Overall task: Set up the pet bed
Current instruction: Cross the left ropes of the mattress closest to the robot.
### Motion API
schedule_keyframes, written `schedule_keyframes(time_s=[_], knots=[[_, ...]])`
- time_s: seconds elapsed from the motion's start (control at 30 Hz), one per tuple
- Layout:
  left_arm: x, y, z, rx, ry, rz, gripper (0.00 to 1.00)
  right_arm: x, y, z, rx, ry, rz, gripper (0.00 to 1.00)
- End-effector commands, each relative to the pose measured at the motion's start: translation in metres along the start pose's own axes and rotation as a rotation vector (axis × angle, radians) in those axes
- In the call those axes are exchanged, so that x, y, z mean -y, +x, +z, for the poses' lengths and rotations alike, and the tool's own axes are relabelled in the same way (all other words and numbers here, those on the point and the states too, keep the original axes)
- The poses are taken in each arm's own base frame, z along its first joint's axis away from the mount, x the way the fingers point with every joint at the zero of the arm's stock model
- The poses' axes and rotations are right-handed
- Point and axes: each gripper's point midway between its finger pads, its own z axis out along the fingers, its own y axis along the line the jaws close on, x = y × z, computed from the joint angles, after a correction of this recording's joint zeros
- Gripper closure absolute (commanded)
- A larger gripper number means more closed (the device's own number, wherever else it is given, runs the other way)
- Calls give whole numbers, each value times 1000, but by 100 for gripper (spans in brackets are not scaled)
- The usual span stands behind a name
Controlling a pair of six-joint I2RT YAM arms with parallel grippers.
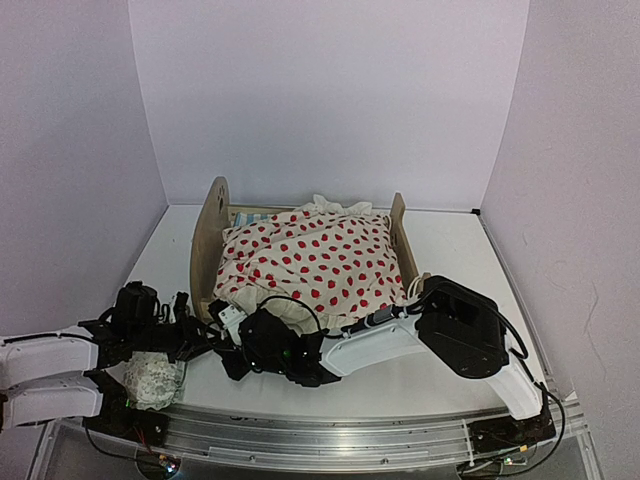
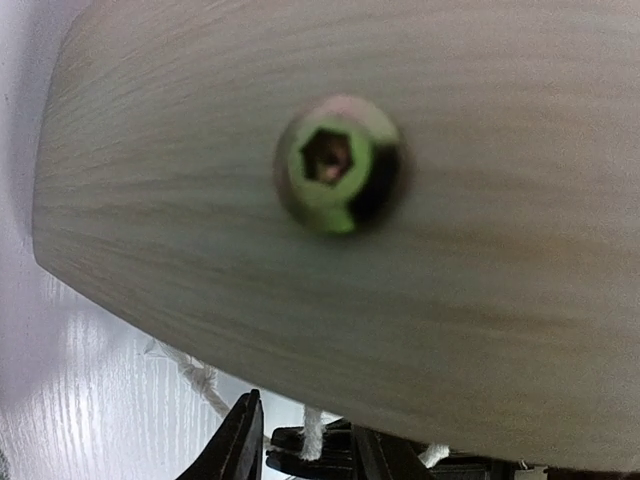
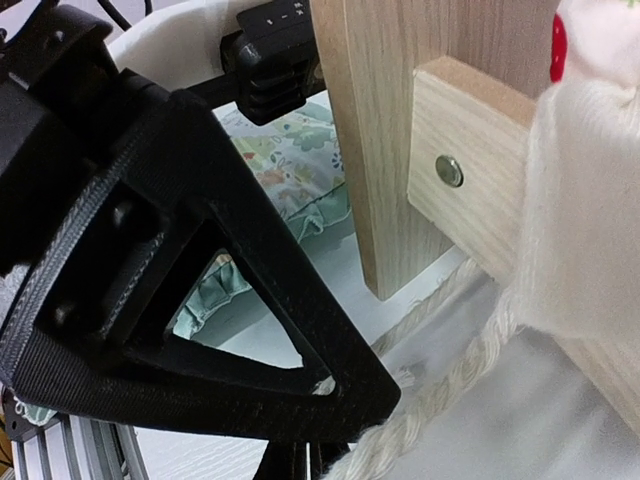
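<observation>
So the bed (image 1: pixel 400 232) sits mid-counter (image 1: pixel 455 255), headboard (image 1: pixel 207 235) to the left. The blanket (image 1: pixel 310 262) is spread over it, a bit wrinkled and spilling over the near side. It hides nearly all the mattress, so I'd call the bedding laid rather than dumped. The pillow (image 1: pixel 153 381) isn't on the bed at all. It lies on the counter next to the left arm, near the front edge.

Both arms crowd the same spot, the near corner at the headboard end. The left claw (image 1: pixel 200 335) is pushed right up to the headboard, and its camera gets little but wood grain and a hex bolt (image 2: pixel 335 165). My guess is it's there to grasp a white cord, working with the other arm. The right claw (image 1: pixel 235 342) comes in low from the other side, beside the bed leg. A white cord (image 3: pixel 430 400) off the blanket trails past its tip.

The left claw is apart, though honestly I can't tell whether it's moving, and the right claw is shut. The tips sit at the very bottom of both wrist views, half cut off.
</observation>
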Motion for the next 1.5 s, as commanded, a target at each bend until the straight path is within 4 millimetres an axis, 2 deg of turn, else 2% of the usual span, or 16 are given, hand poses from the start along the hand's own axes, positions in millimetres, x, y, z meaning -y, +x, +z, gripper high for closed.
schedule_keyframes(time_s=[0.0, 0.13, 0.17, 0.23, 0.3, 0.37, 0.53, 0.67, 0.8, 0.97, 1.27, 1.47], knots=[[6, 12, 3, -51, 75, 19, 71, -16, -35, -13, 64, -61, 23, 100], [5, 12, 6, -66, 63, 38, 85, -18, -34, -15, 59, -72, 22, 96], [6, 10, 6, -62, 59, 45, 89, -18, -33, -15, 56, -73, 22, 92], [7, 8, 5, -52, 55, 51, 95, -18, -33, -19, 53, -73, 22, 73], [7, 7, 3, -40, 51, 53, 99, -17, -33, -24, 51, -72, 22, 62], [6, 6, 2, -28, 45, 50, 100, -15, -30, -29, 42, -70, 24, 53], [2, 7, 0, -19, 37, 37, 100, -12, -25, -45, 23, -64, 36, 42], [5, 7, -2, -18, 39, 35, 100, -1, -21, -56, 21, -19, 37, 39], [8, 8, -5, -25, 44, 26, 100, 2, -16, -50, 12, -15, 17, 39], [12, 11, -9, -42, 43, 16, 100, 4, -21, -39, 22, -29, 2, 39], [18, 8, -8, -47, 51, -8, 99, 23, -22, -50, 35, -5, 4, 40], [21, 4, 0, -72, 36, -25, 95, 18, -23, -48, 34, -45, 27, 43]])
